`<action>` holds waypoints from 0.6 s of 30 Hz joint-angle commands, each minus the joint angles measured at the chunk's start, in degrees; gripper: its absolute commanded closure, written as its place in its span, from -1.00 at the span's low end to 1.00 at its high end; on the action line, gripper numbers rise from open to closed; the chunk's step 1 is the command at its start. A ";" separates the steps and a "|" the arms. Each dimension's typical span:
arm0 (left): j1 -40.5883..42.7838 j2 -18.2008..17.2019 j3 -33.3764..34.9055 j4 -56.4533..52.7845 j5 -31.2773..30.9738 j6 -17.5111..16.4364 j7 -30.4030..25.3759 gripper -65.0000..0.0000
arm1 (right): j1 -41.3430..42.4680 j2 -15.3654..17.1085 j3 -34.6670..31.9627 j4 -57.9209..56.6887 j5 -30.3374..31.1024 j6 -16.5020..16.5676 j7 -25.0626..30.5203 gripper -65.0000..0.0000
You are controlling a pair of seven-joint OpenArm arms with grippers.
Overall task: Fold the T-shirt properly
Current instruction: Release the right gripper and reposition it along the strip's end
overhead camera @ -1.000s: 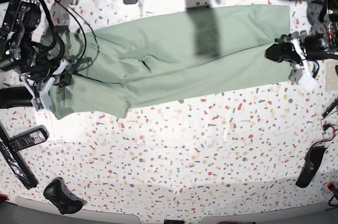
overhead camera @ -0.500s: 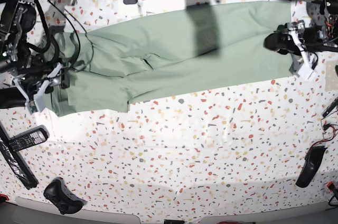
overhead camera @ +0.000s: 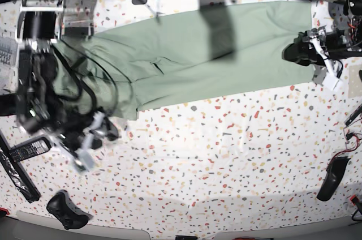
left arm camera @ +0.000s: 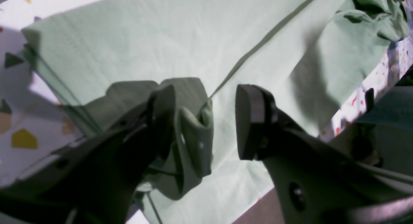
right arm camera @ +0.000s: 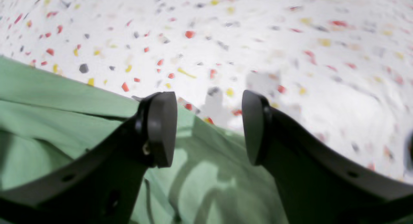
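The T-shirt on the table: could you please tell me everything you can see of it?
The T-shirt is plain pale sage-green cloth, folded into a long band lying flat across the far part of the speckled table. Layered edges and a seam show; its sleeve end is rumpled. A bunched fold rests against one finger of the open left gripper. The open right gripper hangs above its near edge, gripping nothing.

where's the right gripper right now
In the base view the right gripper is at the left, open, over bare table just off the near left corner of the T-shirt, to the right of the remote.
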 commanded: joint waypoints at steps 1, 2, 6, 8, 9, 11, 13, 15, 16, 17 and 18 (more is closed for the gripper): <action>-0.59 -0.98 -0.37 1.01 -1.20 -0.49 -0.52 0.14 | 3.02 0.74 -1.77 -0.92 0.72 0.32 -1.40 0.03; -0.59 -0.98 -0.37 1.01 -1.20 -0.49 -0.52 0.14 | 4.72 0.76 -3.72 -2.82 0.70 0.32 -3.91 0.03; -0.59 -0.94 -0.37 1.01 -1.20 -0.49 -0.52 0.14 | 9.03 0.96 -5.22 -8.92 0.11 0.32 -8.07 0.03; -0.59 -0.92 -0.37 1.01 -1.20 -0.49 -0.52 0.14 | 9.77 1.07 -2.54 -10.12 -2.10 -0.50 -6.49 0.03; -0.61 -0.81 -0.37 1.01 -1.20 -0.49 -0.52 0.14 | 9.75 1.09 -0.42 -10.49 -3.58 -1.79 -4.42 0.03; -0.74 -0.42 -0.37 1.01 -1.16 -0.49 -0.52 0.14 | 9.70 1.05 4.74 -11.47 -5.27 -3.34 -3.32 0.03; -0.74 0.24 -0.37 1.01 -1.20 -0.49 -0.55 0.14 | 9.25 1.05 9.84 -13.11 -4.57 -3.26 -4.31 0.03; -0.74 1.09 -0.37 1.01 -1.20 -0.49 -0.55 0.14 | 8.76 1.07 13.79 -14.69 -4.61 -2.27 -5.97 0.03; -0.74 1.55 -0.37 1.01 -1.18 -0.49 -0.52 0.14 | 8.15 1.14 15.28 -15.04 -4.57 -1.95 -5.95 0.03; -0.74 1.99 -0.37 1.01 -1.18 -0.49 -0.52 0.14 | 7.39 1.29 16.33 -15.04 -3.15 -1.92 -5.95 0.03; -0.74 2.47 -0.37 1.01 -1.20 -0.49 -0.50 0.14 | 6.58 1.42 17.18 -15.02 -1.20 -1.92 -5.97 0.03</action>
